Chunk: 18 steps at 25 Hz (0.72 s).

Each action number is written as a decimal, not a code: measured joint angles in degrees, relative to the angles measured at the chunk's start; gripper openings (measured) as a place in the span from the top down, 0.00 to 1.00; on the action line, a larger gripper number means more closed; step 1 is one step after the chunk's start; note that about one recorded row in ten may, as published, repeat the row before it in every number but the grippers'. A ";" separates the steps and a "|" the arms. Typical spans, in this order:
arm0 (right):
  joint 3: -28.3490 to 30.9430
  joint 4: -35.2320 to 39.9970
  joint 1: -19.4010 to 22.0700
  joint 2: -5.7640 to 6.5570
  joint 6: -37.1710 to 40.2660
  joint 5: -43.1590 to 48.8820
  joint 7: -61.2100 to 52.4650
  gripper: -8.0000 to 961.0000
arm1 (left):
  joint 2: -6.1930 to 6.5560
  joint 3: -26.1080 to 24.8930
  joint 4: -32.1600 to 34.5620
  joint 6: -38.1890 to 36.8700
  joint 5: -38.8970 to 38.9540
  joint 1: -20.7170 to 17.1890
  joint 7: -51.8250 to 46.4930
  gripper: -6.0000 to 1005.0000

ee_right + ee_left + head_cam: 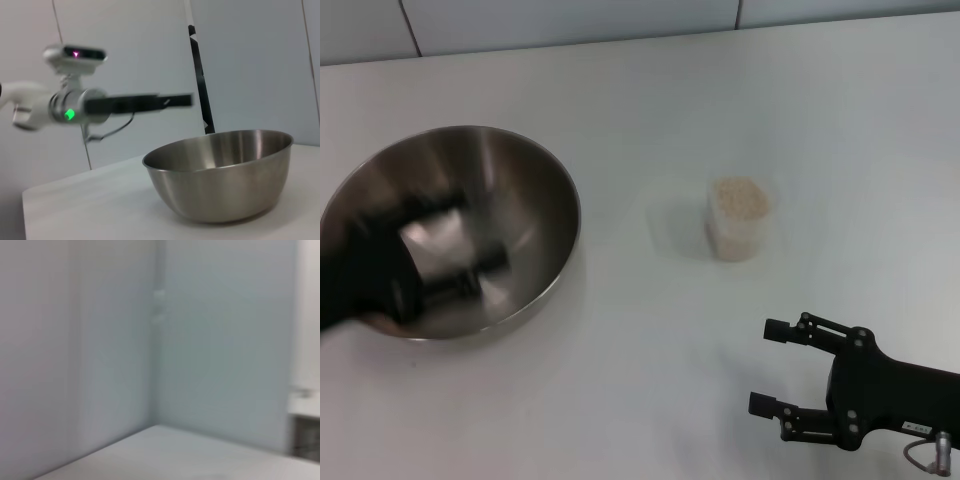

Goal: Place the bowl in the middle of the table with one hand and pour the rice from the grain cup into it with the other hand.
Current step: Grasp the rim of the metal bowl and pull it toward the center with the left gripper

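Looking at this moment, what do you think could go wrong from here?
The left gripper hovers above the bowl, which sits left of centre; a poor rim grip might let it slip or tip. The grain cup is brim-full of rice, so the open right gripper could spill grains when grasping it.
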<state>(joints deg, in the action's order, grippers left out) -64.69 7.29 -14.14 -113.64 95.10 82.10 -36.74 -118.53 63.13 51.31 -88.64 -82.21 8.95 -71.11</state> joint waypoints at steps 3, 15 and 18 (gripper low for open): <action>0.00 0.00 -0.13 0.00 0.00 0.00 0.00 0.14 | 0.03 -0.03 1.71 2.10 -0.32 -0.13 -1.88 0.16; 0.00 0.00 -0.29 -0.06 0.31 0.00 0.00 0.15 | 0.69 -5.01 16.56 21.49 -37.57 11.80 -37.57 0.16; 0.00 0.00 -0.28 -0.07 0.36 0.00 0.00 0.15 | 0.47 -6.20 14.37 21.70 -41.22 14.16 -38.17 0.16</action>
<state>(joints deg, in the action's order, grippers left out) -64.68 7.29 -14.41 -113.71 95.46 82.09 -36.74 -118.06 56.93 65.68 -66.94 -123.43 23.11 -109.28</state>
